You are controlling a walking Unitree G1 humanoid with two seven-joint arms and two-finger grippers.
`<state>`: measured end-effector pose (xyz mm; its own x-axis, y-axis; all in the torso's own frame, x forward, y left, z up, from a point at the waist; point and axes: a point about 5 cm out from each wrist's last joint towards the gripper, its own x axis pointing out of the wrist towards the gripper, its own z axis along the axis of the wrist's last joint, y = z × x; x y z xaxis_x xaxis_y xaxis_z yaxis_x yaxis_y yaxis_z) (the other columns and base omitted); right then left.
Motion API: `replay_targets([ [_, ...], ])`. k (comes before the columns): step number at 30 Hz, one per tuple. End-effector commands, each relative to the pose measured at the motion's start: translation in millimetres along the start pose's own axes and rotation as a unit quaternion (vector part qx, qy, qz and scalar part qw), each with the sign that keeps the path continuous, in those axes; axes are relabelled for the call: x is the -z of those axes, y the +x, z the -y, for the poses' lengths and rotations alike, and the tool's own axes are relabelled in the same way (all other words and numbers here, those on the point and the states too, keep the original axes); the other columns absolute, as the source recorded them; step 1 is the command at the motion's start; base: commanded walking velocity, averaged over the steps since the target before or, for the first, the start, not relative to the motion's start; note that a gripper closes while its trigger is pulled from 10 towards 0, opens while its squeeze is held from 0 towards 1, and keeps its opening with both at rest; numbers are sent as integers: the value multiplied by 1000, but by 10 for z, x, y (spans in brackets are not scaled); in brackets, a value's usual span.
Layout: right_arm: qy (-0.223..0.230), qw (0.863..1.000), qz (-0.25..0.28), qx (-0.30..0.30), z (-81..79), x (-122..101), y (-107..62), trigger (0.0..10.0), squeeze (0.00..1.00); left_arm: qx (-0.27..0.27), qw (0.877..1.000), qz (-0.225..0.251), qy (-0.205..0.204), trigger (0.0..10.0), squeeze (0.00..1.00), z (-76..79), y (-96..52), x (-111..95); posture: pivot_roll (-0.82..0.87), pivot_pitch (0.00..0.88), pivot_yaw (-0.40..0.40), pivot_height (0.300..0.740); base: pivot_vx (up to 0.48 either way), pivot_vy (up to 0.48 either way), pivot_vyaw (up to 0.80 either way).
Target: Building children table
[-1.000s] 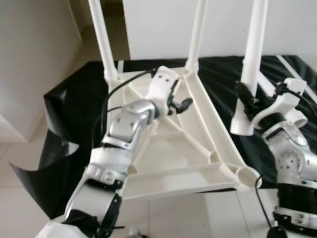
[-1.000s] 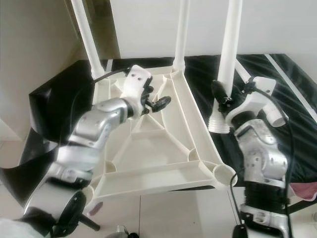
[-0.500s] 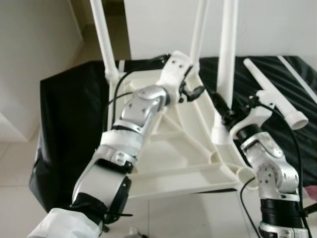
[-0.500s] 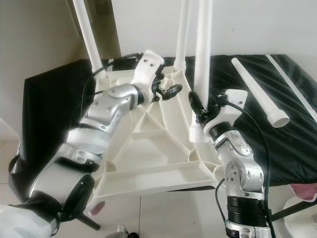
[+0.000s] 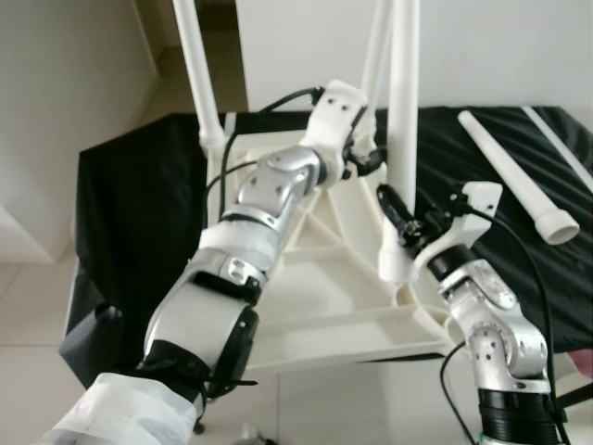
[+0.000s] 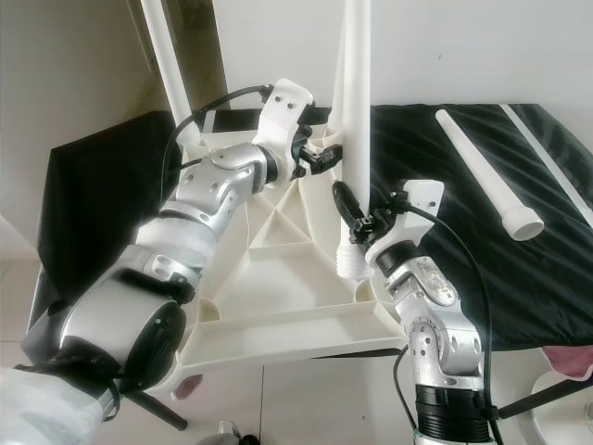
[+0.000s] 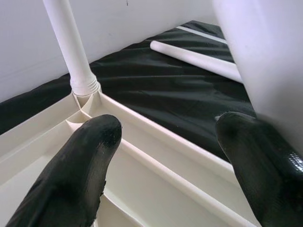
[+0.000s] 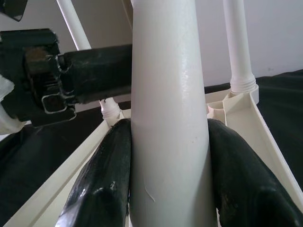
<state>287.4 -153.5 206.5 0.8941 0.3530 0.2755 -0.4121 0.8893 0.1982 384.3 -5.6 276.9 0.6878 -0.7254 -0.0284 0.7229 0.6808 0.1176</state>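
The upturned table top (image 5: pixel 315 306) is cream-white plastic, plain, with ribs of the same shade. The table legs, the held one (image 5: pixel 402 111) and the loose one (image 5: pixel 519 176), are glossy white. The cloth (image 5: pixel 139 213) beneath is black with faint pale streaks. Both arms are silver with white wrist housings; the right gripper (image 8: pixel 165 156) and left gripper (image 7: pixel 161 142) have shiny black fingers. The wall (image 5: pixel 519 46) is off-white, and the floor tiles (image 5: pixel 28 343) are pale.
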Motion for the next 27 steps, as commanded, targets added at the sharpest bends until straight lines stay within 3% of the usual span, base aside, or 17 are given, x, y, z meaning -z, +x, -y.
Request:
replay_targets([
  [1, 4, 999, -8, -34, -119, 49, 10, 10000, 0, -40, 999, 23, -9, 10000, 0, 13, 45, -145, 29, 0, 20, 740, 0, 0, 0],
  [7, 0, 999, -18, -28, -99, 87, 6, 10000, 0, -13, 999, 38, -28, 10000, 0, 59, 52, -227, 30, 0, 17, 740, 0, 0, 0],
  [14, 1, 999, -28, -19, -85, 130, 52, 10000, 0, 47, 995, 74, -44, 10000, 0, 226, 58, -416, 31, 0, 20, 740, 0, 0, 0],
  [27, 24, 999, -29, -9, -83, 145, 122, 10000, 0, 92, 990, 94, -54, 10000, 0, 409, 32, -548, 41, 0, 14, 740, 0, 0, 0],
])
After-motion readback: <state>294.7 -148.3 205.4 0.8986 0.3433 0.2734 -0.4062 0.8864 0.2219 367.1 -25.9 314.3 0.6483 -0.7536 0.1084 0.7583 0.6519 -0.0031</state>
